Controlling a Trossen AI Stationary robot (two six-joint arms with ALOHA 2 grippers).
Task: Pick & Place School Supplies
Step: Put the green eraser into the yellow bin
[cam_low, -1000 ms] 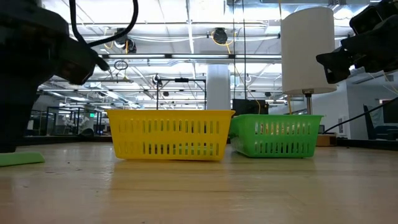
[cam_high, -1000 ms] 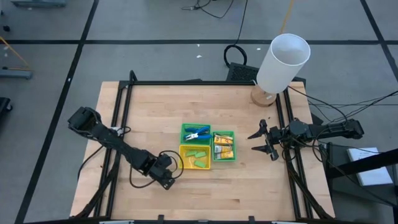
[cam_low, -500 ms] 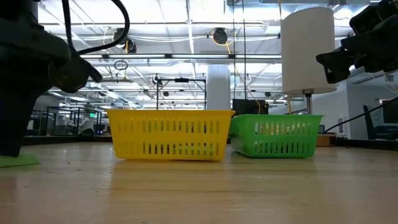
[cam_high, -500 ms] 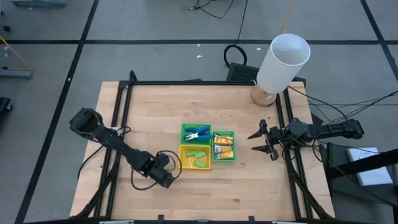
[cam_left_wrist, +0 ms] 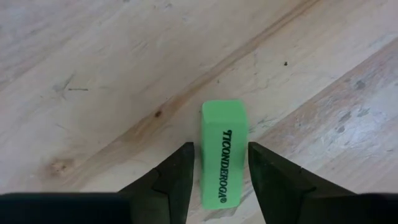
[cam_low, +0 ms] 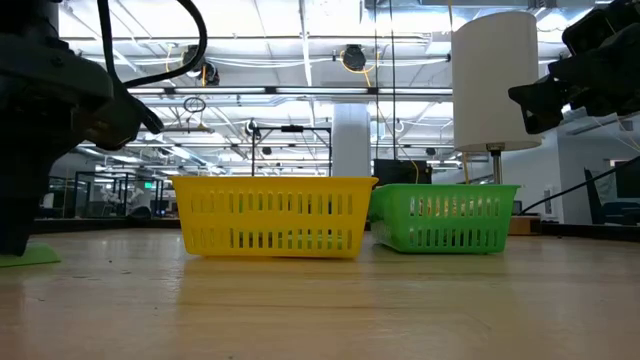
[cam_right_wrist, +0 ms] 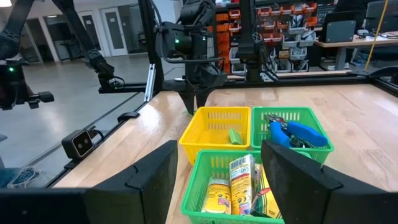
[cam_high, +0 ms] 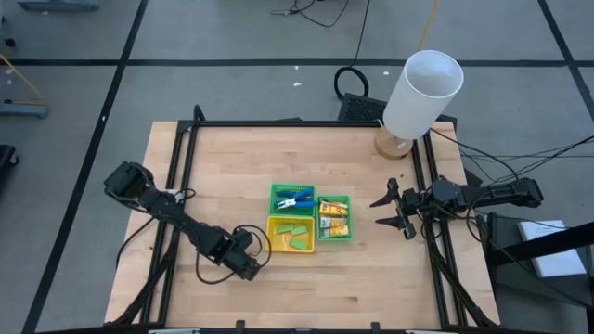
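Pale wooden butcher-block worktop [cam_high: 306,288] inside a black metal frame; three small slotted plastic trays clustered at its middle.

Green rectangular tray [cam_high: 292,198], far side of the cluster: blue-handled plier-like tools [cam_high: 295,199] lying inside; also seen from the right wrist [cam_right_wrist: 297,134].

Yellow rectangular tray [cam_high: 290,234], near side, touching the first: short light-green sticks [cam_high: 295,231] on its floor; one visible through the rim from the right wrist [cam_right_wrist: 234,136].

Second green rectangular tray [cam_high: 333,217], just beside both on the right: yellow-orange packets with dark marks [cam_high: 332,218], stood and leaning together [cam_right_wrist: 241,177].

Loose light-green stick printed TICONDEROGA [cam_left_wrist: 223,153]: flat on bare wood, left of and near the yellow tray, outside every tray.

Left claw [cam_high: 251,264]: lowered to the worktop beside the yellow tray, pointing down; two dark fingers [cam_left_wrist: 175,176] spread to either side of the loose stick, a narrow gap showing on each side, nothing pinched. Claw midpoint in its own wrist view [cam_left_wrist: 221,171].

Right claw [cam_high: 391,209]: held above the right edge of the worktop, well apart from the trays, fingers spread wide, nothing between them [cam_right_wrist: 221,163].

Big white cylinder [cam_high: 422,93] on a round wooden foot: far right corner of the worktop, tilted in the overhead view, upright behind the green tray at table height [cam_low: 494,78].
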